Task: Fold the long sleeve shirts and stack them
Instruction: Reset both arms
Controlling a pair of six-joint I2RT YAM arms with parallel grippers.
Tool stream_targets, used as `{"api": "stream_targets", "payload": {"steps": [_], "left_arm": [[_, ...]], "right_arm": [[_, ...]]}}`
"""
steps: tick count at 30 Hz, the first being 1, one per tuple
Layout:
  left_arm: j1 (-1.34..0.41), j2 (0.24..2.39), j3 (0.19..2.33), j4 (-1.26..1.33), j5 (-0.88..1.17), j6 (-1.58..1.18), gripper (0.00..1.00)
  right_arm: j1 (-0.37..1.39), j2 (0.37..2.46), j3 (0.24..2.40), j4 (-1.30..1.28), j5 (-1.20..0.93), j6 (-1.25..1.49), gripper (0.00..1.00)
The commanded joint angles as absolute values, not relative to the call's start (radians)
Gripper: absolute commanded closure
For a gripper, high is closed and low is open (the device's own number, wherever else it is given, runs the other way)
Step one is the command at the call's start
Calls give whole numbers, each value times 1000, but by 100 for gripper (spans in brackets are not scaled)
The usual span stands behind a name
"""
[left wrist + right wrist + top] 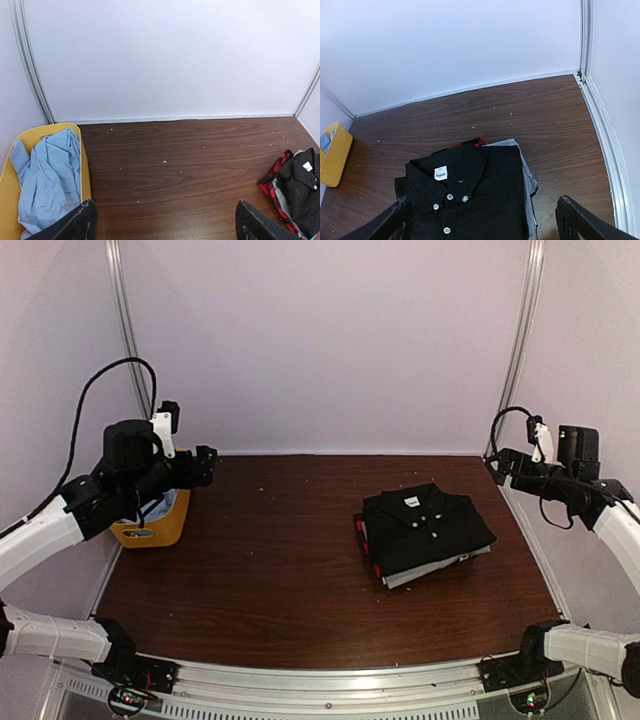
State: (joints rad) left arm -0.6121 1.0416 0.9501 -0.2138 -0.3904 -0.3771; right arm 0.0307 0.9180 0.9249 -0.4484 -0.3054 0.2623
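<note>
A folded black shirt (425, 525) with a small white neck label lies on top of a stack at the table's right middle. A grey shirt (440, 568) peeks out beneath it, with red plaid fabric (366, 545) lower down. The right wrist view shows the black shirt (475, 200), the grey edge (529, 175) and a red corner (479, 142). My right gripper (497, 464) hangs open high above the stack's far right, its fingers (580, 222) wide apart and holding nothing. Open and empty too, my left gripper (206, 466) is raised beside the basket, fingers (80, 222) spread.
A yellow plastic basket (165, 527) stands at the far left edge; in the left wrist view the basket (10, 185) holds a crumpled light blue shirt (47, 175). White walls and metal corner rails close the table at back and sides.
</note>
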Motion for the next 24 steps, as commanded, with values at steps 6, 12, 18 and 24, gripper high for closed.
{"api": "stream_targets", "payload": {"steps": [6,12,18,24], "left_arm": [[-609,864,887,-236,-378,-228,2],[-609,837,859,-217,-366,-234,2],[-609,844,858,-217,-374,-240,2],[-609,853,859,-220,-377,-241,2]], "right_arm": [[32,835,936,-373,-253,222,0],[33,784,890,-354,-251,199,0],[33,789,888,-356,-248,193,0],[33,794,884,-358,-246,191,0]]}}
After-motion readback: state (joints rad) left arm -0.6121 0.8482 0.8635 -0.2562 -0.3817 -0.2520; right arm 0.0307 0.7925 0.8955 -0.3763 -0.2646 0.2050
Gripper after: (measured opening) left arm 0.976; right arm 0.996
